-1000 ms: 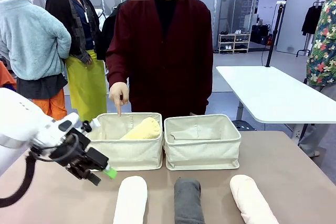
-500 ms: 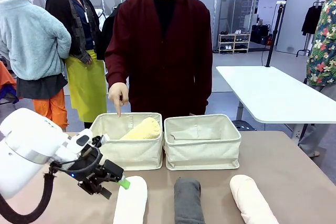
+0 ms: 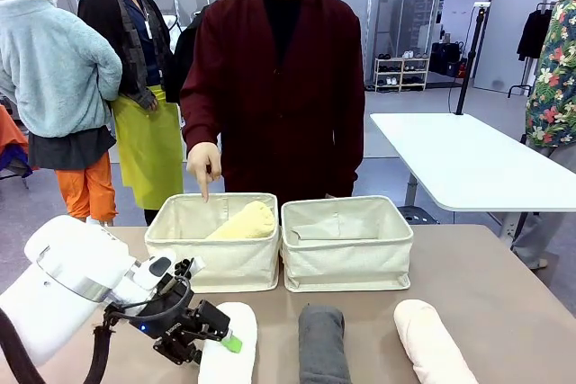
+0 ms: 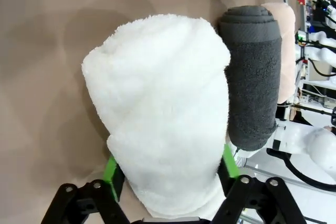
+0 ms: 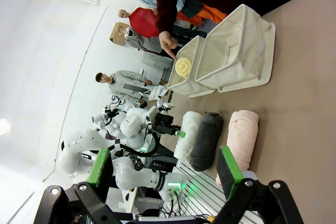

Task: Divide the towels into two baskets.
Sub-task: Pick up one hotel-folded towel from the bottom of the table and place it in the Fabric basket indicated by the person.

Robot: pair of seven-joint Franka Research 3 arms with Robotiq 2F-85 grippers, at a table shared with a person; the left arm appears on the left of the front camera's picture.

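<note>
**Left gripper clamped on the white towel; yellow roll in a basket**

The left gripper (image 3: 227,342) sits low over the brown table (image 3: 513,294), near the robot's own edge. Its jaws are clenched on the white towel (image 3: 232,319). In the left wrist view the green pads (image 4: 112,174) press in on either side of the roll near its closer end. The towel (image 4: 157,108) runs lengthwise away from the fingers along the tabletop (whether the gripped end is off the surface cannot be told).

The dark grey towel (image 3: 322,343) lies just beside the white one, toward the robot's right and parallel to it. The pale pink towel (image 3: 432,339) lies farther right again, slightly angled.

Behind them stand the two cream baskets, side by side and nearly touching. The pale yellow towel (image 3: 241,220) lies slanted inside the left basket (image 3: 225,265), its raised end near the rim. The right basket (image 3: 346,269) stands next to it.

A person in a dark red cardigan stands at the far side. The person's hand (image 3: 204,161) points its index finger down at the left basket's far rim.

The right gripper (image 5: 164,169) is released, its fingers spread wide. It is well apart from the towels and looks across the table toward the baskets.
</note>
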